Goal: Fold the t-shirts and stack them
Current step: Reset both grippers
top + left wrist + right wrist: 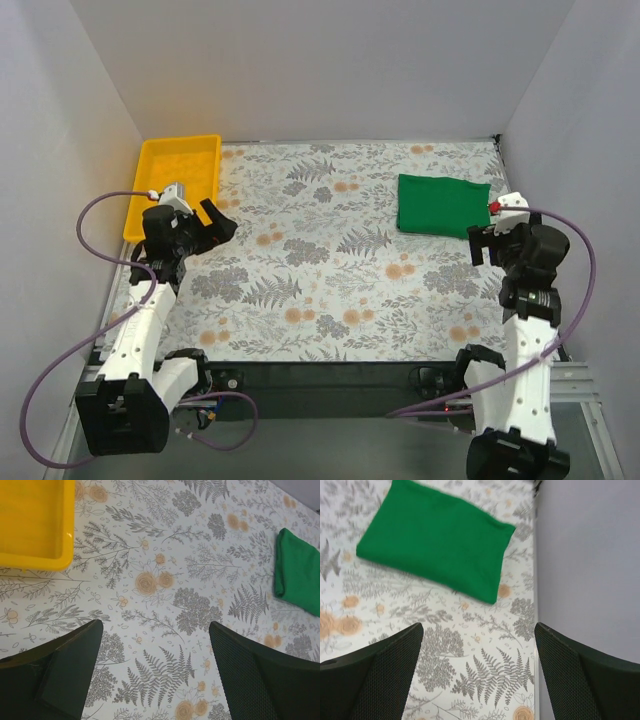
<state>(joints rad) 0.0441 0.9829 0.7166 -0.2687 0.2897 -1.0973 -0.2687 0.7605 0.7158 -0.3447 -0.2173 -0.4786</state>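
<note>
The green t-shirt [442, 204] lies folded into a neat rectangle on the floral tablecloth at the back right. It also shows in the right wrist view [436, 540] and at the right edge of the left wrist view [299, 572]. My right gripper [490, 243] is open and empty, just in front of the shirt's right end, near the right wall. My left gripper [215, 224] is open and empty at the left, beside the yellow tray, far from the shirt. Between its fingers [65, 672] only tablecloth shows.
An empty yellow plastic tray [175, 185] stands at the back left corner; it shows in the left wrist view [35, 522] too. Grey walls enclose the table on the left, back and right [590, 555]. Purple cables loop beside both arms.
</note>
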